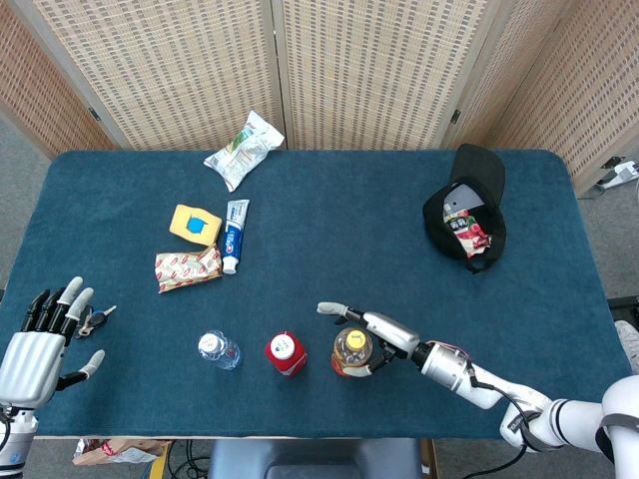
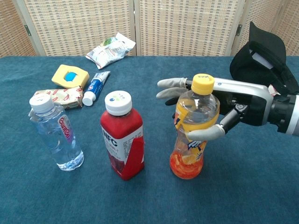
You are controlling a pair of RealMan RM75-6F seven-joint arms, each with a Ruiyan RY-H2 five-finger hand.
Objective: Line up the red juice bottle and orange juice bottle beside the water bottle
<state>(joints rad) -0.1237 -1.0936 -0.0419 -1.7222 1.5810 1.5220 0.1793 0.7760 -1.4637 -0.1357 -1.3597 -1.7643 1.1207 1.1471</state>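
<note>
Three bottles stand in a row near the table's front edge. The clear water bottle [image 1: 218,350] [image 2: 55,135] is leftmost, then the red juice bottle [image 1: 286,353] [image 2: 122,137] with a white cap. The orange juice bottle [image 1: 351,351] [image 2: 192,135], yellow-capped, leans to the right with its base on the cloth. My right hand [image 1: 384,334] [image 2: 233,105] is at that bottle: its fingers [image 2: 173,88] stretch straight out behind the neck and the thumb [image 2: 205,134] touches the front of the label. My left hand [image 1: 40,349] hovers at the front left corner, fingers spread, holding nothing.
A black cap [image 1: 467,215] [image 2: 264,51] with packets inside lies at the right. A yellow box [image 1: 195,225], a toothpaste tube [image 1: 235,235] and a wrapped packet [image 1: 187,267] lie behind the water bottle. A snack bag [image 1: 245,148] sits at the back, keys [image 1: 95,319] near my left hand.
</note>
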